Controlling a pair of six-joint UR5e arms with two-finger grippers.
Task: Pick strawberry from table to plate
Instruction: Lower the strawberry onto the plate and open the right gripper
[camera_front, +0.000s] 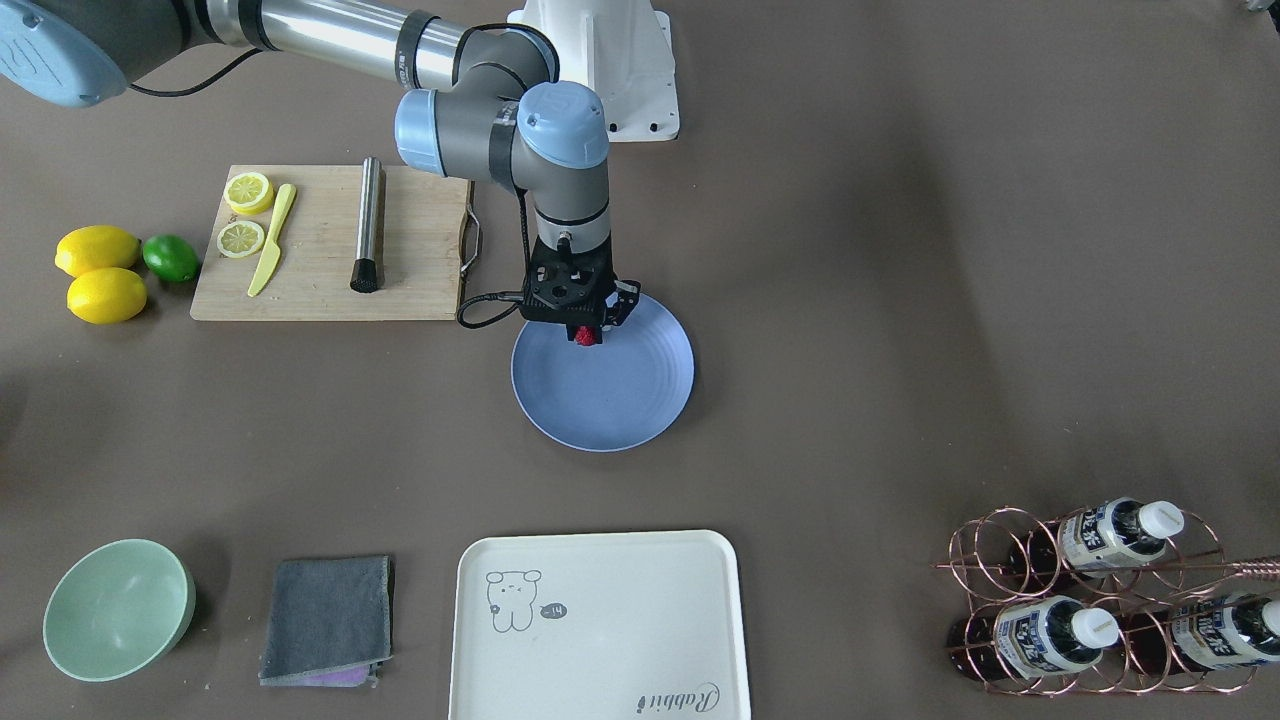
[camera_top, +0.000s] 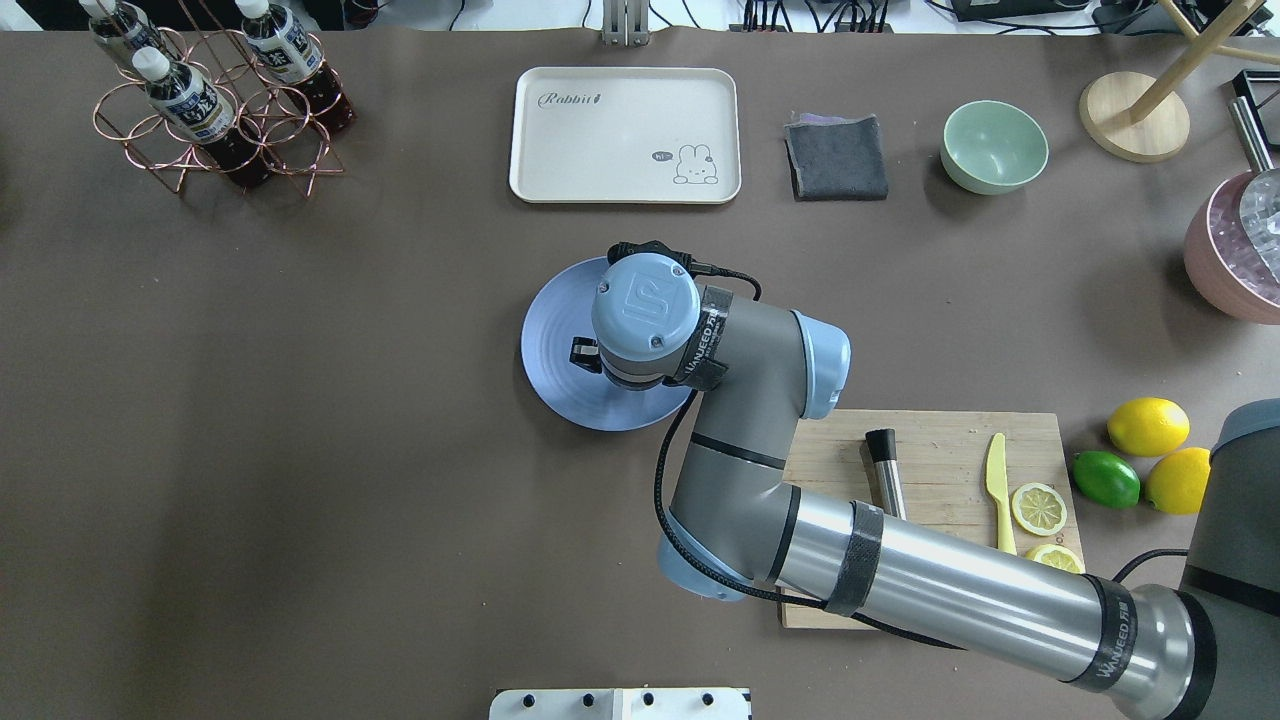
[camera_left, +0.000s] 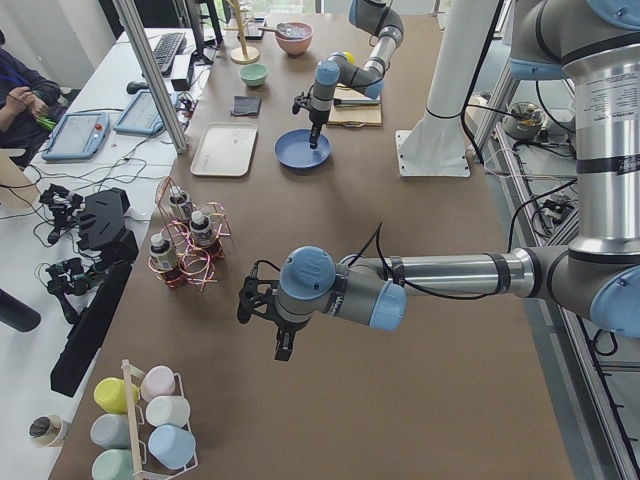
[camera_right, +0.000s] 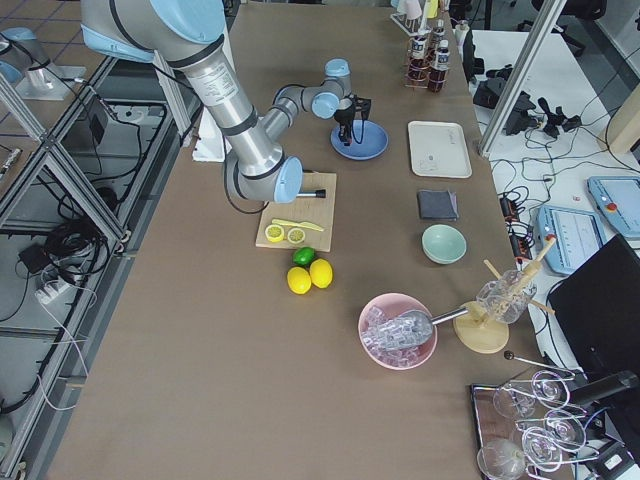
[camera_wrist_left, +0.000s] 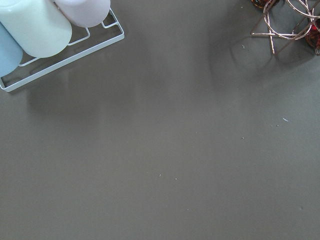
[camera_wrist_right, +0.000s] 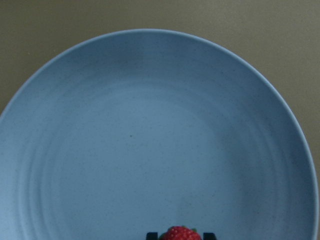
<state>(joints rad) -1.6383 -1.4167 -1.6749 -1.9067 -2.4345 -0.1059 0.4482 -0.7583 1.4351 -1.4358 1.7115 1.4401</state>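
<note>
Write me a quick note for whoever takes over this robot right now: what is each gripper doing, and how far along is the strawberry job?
Right gripper: shut on the strawberry, holding it over the blue plate, near the plate's rim on the robot's side.
Left gripper: hangs over bare table, far from the plate; open or shut cannot be told.
Done: the strawberry is off the table and over the plate.
Left: lower if needed, open the right gripper so the berry rests on the plate, then pull the arm away.
</note>
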